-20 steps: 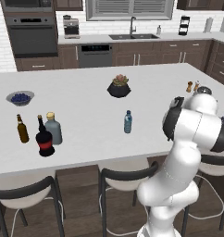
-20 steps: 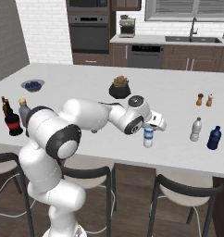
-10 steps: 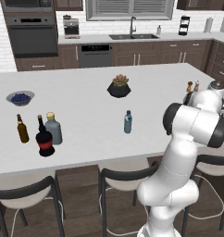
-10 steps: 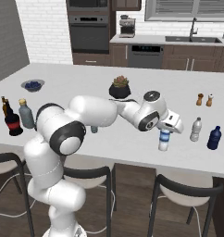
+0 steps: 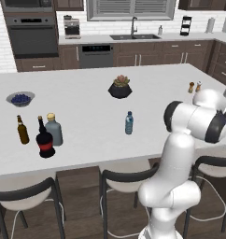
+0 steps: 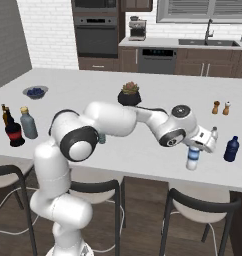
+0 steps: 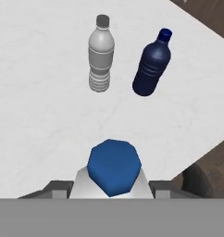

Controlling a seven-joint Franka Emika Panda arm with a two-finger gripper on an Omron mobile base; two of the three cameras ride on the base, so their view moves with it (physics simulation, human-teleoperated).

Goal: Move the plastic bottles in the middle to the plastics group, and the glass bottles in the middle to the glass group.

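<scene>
My gripper (image 6: 195, 149) is shut on a clear plastic bottle (image 6: 193, 160) with a white-and-blue label, held upright over the counter's right front part. In the hand view its blue cap (image 7: 114, 166) sits between my fingers (image 7: 58, 189). Just beyond stand the plastics group: a clear grey-capped bottle (image 7: 101, 53) and a dark blue container (image 7: 152, 62) (image 6: 231, 149). A blue-tinted plastic bottle (image 5: 129, 123) stands mid-counter. Far left, the black glass bottle (image 5: 45, 140) stands by the glass group: a brown bottle (image 5: 22, 130) and a grey-blue flask (image 5: 53, 130).
A potted succulent (image 5: 120, 87) sits at mid-counter towards the back. A bowl of blueberries (image 5: 20, 98) is at the left, and two shakers (image 6: 221, 107) stand at the right rear. Stools (image 6: 200, 205) line the counter's front edge, which runs close to the held bottle.
The arm has swung right along the counter with the labelled bottle in its grip, bringing it close to the clear bottle and the dark blue container. The other bottles stayed put.
</scene>
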